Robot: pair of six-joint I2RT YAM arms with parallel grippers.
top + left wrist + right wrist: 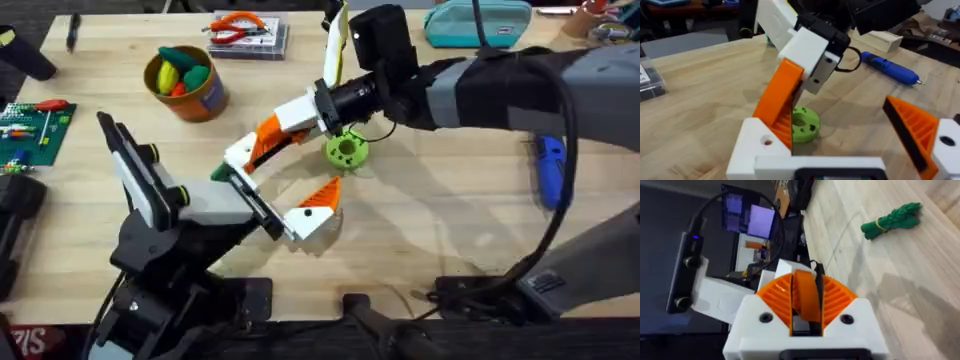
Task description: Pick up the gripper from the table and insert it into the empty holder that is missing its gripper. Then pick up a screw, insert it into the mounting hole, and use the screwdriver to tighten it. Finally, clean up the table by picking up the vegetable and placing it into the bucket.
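Evidently the asparagus (890, 219) is lying flat on the counter just beside the left claw (283, 172) (258, 150), which is gaping wide and sitting nearer than the pinched-together right claw.

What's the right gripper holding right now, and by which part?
The right gripper has its jaws shut on the white finger piece, pinching the upper end of its orange ribbed pad.
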